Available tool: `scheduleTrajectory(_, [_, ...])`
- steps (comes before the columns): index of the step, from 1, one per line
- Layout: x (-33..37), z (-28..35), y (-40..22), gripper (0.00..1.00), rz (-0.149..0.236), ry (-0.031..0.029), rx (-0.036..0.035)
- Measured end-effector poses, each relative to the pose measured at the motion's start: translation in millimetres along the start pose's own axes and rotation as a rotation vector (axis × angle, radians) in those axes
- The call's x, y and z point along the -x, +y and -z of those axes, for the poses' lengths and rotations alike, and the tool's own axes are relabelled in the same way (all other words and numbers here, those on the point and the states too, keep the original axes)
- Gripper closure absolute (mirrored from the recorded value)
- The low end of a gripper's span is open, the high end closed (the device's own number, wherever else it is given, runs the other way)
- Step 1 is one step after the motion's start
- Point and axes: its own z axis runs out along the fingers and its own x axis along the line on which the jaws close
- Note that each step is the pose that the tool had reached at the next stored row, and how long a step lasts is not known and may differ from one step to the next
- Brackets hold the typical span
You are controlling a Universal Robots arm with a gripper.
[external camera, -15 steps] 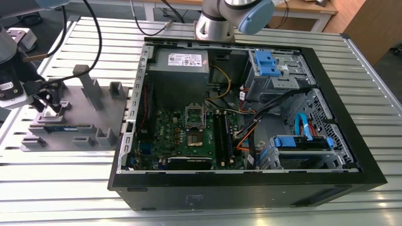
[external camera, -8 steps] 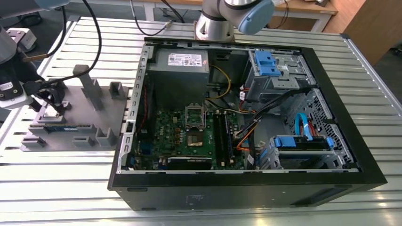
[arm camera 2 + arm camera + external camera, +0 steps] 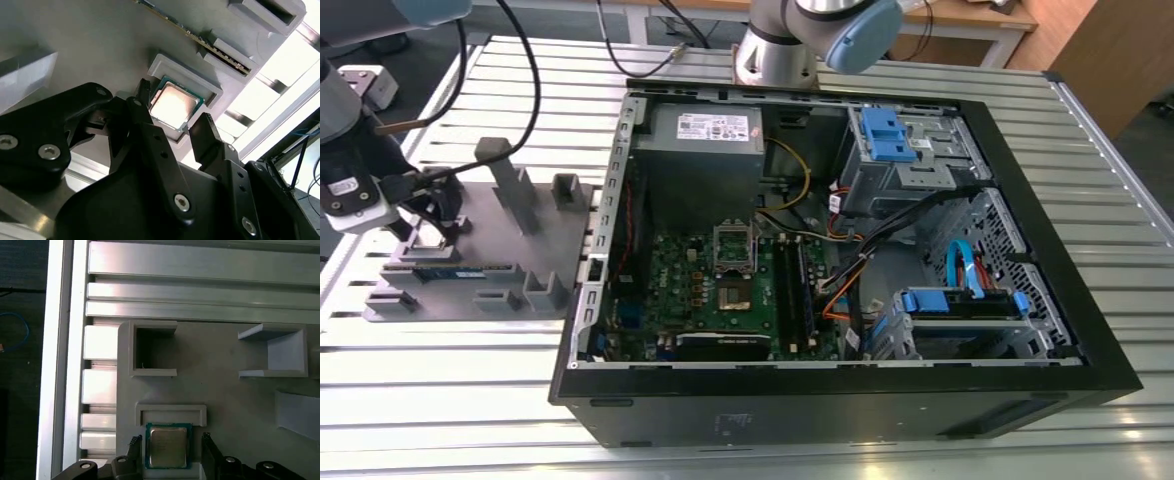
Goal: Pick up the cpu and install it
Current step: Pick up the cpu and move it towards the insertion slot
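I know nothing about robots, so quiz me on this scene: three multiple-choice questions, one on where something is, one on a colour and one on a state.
1. Where is the cpu?
A) in the motherboard socket
B) in a recess of the grey tray
C) lifted in the air

2. What colour are the plastic drive brackets in the computer case?
A) blue
B) red
C) white

3. How is the tool set?
A) shut on a memory stick
B) shut and empty
C) open, straddling the cpu

Answers:
1 B: in both wrist views it lies flat in its tray recess.
2 A: they show bright blue in the exterior view.
3 C: gaps show on both sides of the cpu.
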Motion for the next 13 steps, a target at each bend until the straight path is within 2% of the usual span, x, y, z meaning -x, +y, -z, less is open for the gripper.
scheduleTrajectory(13, [-3.5, -3.8, 3.3, 0.41, 0.002, -0.0002, -0.0003])
